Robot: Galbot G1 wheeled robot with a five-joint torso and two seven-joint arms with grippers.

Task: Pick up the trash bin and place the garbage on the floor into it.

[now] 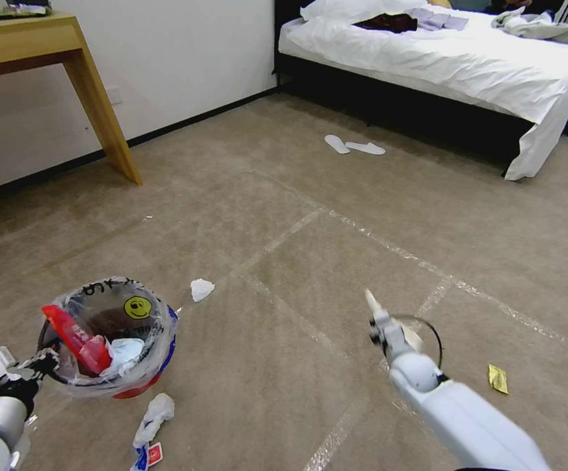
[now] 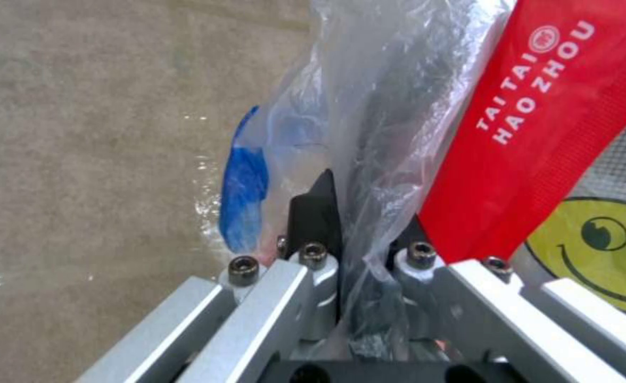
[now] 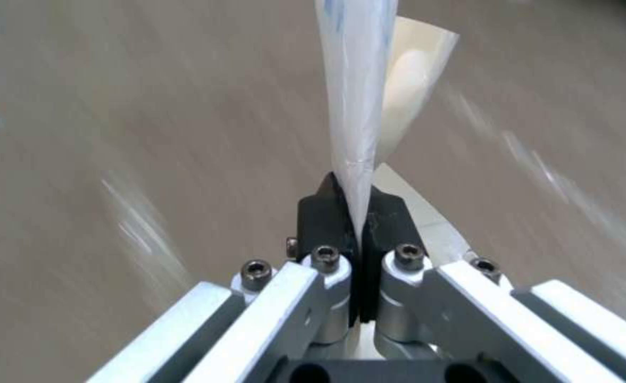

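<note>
Left pincer (image 2: 359, 223) clamped on rim of small round red plastic-lined trash bin (image 1: 110, 340); right pincer (image 3: 359, 213) pinching thin white paper wrapper (image 3: 359, 101) above beige taped carpet floor (image 1: 284, 216).

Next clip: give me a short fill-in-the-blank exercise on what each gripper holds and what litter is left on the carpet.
1. The left gripper is clamped on the ____ of the small round red trash bin lined with clear plastic.
2. The right gripper is shut on a thin white ____ wrapper.
3. The long red wrapper strip sits ____ the bin.
4. A small ____ packet lies on the beige carpet beside the right arm.

Missing words: rim; plastic; inside; yellow
</note>
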